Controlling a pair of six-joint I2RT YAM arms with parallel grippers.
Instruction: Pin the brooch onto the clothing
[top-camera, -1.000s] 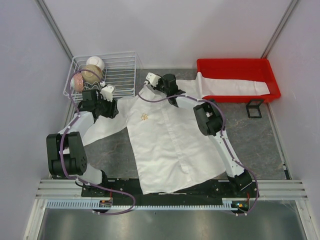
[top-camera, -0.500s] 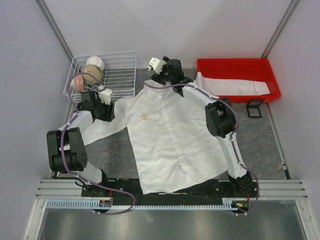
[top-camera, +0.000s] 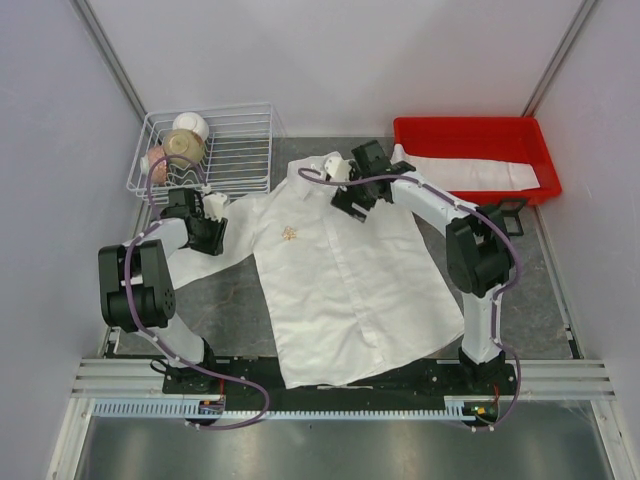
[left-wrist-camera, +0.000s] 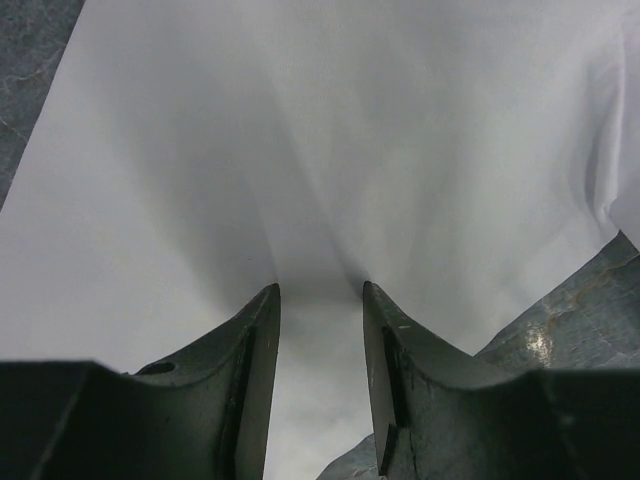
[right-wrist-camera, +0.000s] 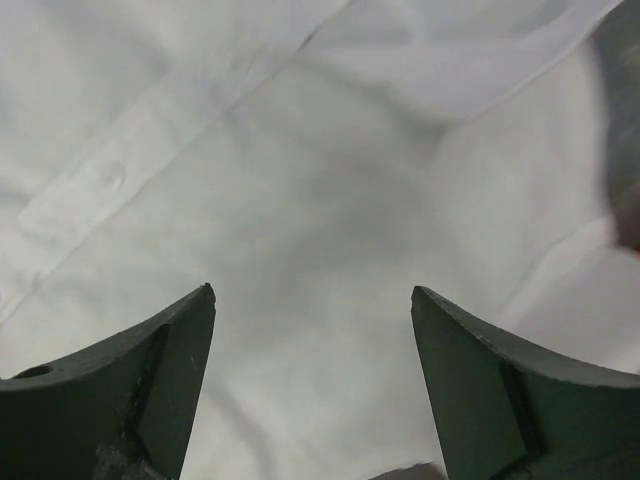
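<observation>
- Brooch (top-camera: 288, 234) sits on white shirt (top-camera: 395, 275), left of placket (top-camera: 345, 270)
- Right gripper (right-wrist-camera: 310, 300) spread wide near collar (top-camera: 308, 172)
- Left gripper (left-wrist-camera: 320, 292) on left sleeve (left-wrist-camera: 300, 150); cannot tell whether pinching

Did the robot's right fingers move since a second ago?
Yes. The right fingers shifted away from the wire basket and closer to the red tray.

top: looking down from above-behind, far, taking in whole shirt (top-camera: 340, 290) | left wrist: looking close past left fingers (left-wrist-camera: 250, 370) onto sleeve (left-wrist-camera: 300, 130) | right wrist: looking close past right fingers (right-wrist-camera: 165, 385) onto placket (right-wrist-camera: 150, 150) | all sharing: shirt
</observation>
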